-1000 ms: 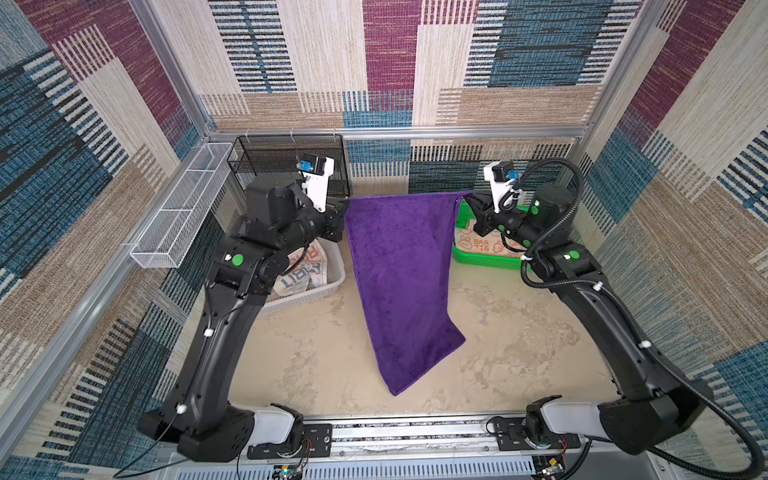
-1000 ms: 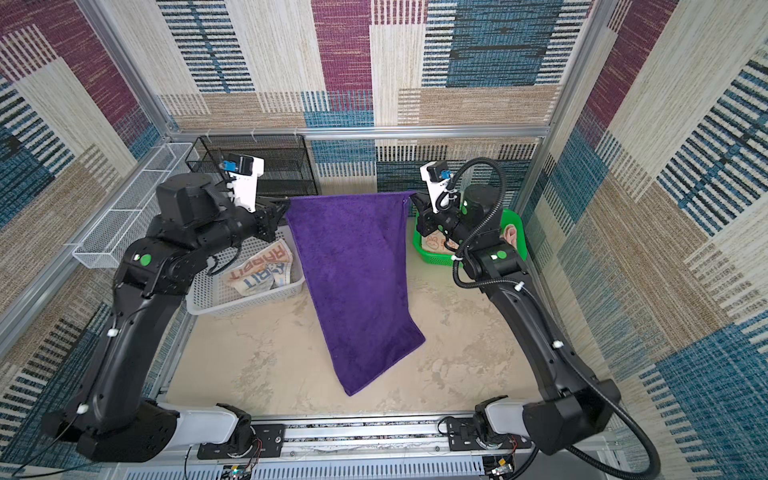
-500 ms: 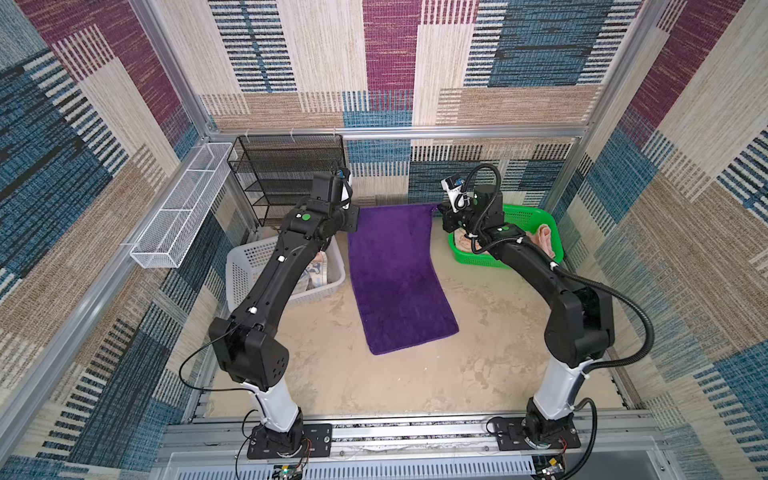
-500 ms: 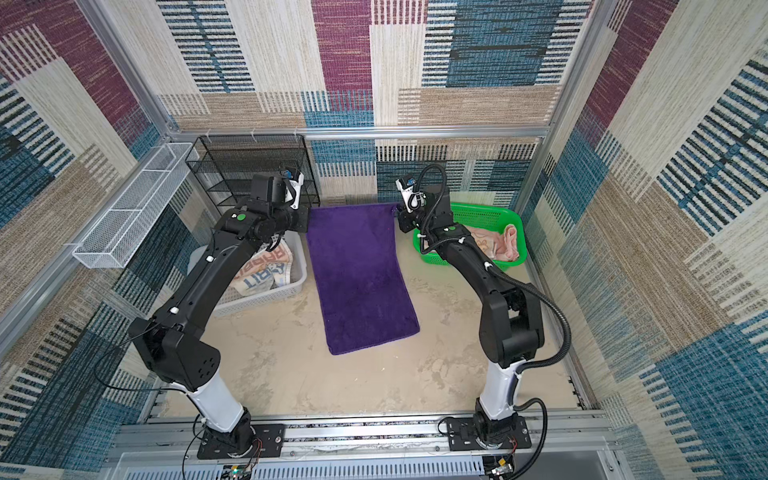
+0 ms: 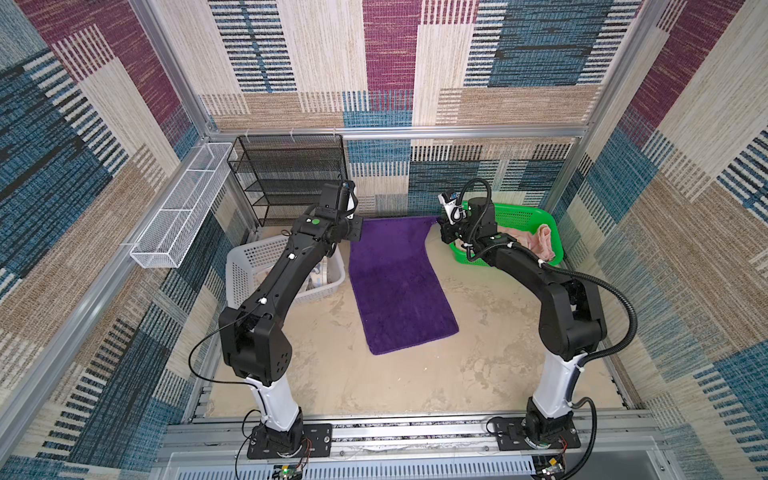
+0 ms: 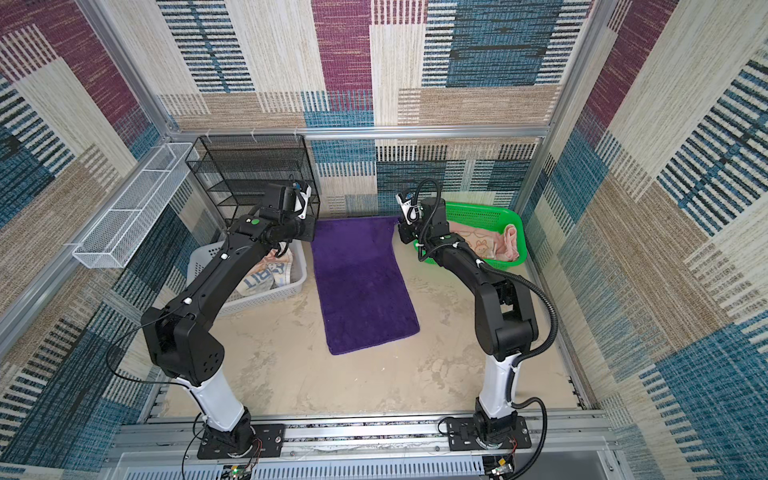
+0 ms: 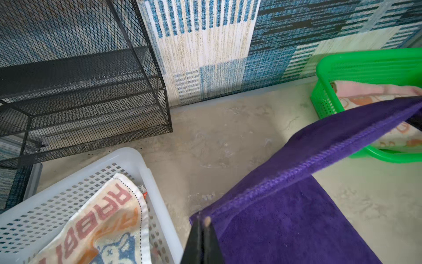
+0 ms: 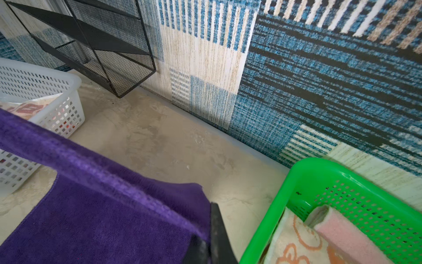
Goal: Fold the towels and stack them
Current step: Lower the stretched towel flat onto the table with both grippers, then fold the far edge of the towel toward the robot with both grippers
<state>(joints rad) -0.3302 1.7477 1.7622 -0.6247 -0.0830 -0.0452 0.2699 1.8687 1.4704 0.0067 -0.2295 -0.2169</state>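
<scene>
The purple towel (image 5: 399,282) (image 6: 361,278) lies spread lengthwise down the middle of the table. Its far edge (image 7: 319,157) is stretched well above the table between my two grippers. My left gripper (image 7: 203,222) (image 5: 355,230) is shut on the far left corner. On the far right corner my right gripper (image 8: 209,228) (image 5: 442,235) is shut. The RABBIT towel (image 7: 102,219) (image 6: 266,274) lies crumpled in the white basket. The folded orange cartoon towel (image 8: 294,242) (image 6: 478,245) and the pink towel (image 8: 347,230) (image 6: 511,245) rest in the green basket.
The white basket (image 5: 249,266) stands left of the purple towel and the green basket (image 5: 528,216) at the far right. A black mesh shelf (image 5: 291,178) stands against the back wall. A white wire tray (image 5: 178,212) hangs on the left wall.
Both arms have swung down and away from the camera with the purple towel. It hung from raised grippers a second ago; now most of it lies flat on the table.
</scene>
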